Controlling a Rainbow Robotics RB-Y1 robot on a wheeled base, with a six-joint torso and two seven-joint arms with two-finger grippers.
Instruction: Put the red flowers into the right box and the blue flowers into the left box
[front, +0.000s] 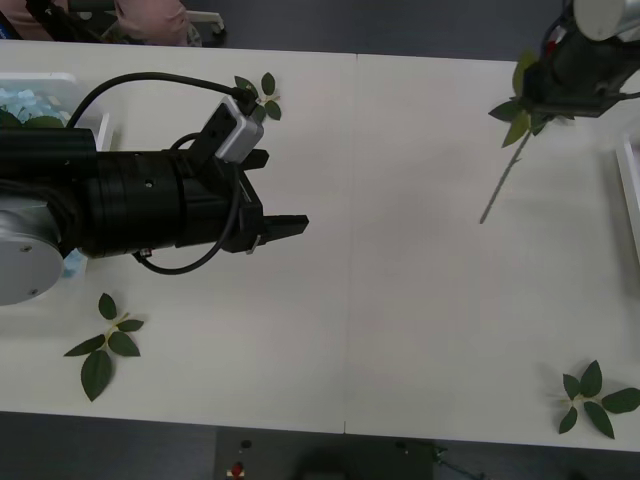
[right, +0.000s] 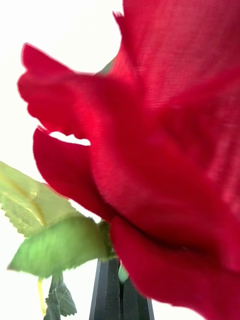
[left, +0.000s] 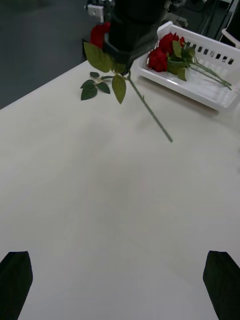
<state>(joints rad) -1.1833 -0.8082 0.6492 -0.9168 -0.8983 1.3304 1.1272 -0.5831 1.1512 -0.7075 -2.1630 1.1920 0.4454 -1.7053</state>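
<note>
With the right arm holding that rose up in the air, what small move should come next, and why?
Probably carry it sideways over the right box before releasing. The right gripper is shut on a red flower whose stem hangs above bare table short of that box, where other roses already lie. The left gripper waits open mid-table.

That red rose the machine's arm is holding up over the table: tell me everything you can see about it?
The red rose is artificial, with deep red fabric-like petals, a few serrated green leaves under the head and a long thin green stem. The right gripper, black-fingered, is shut on it just below the head. It hangs lifted above the white table, stem slanting down and free at its end. It is near the white slotted box that already holds other red roses.
</note>
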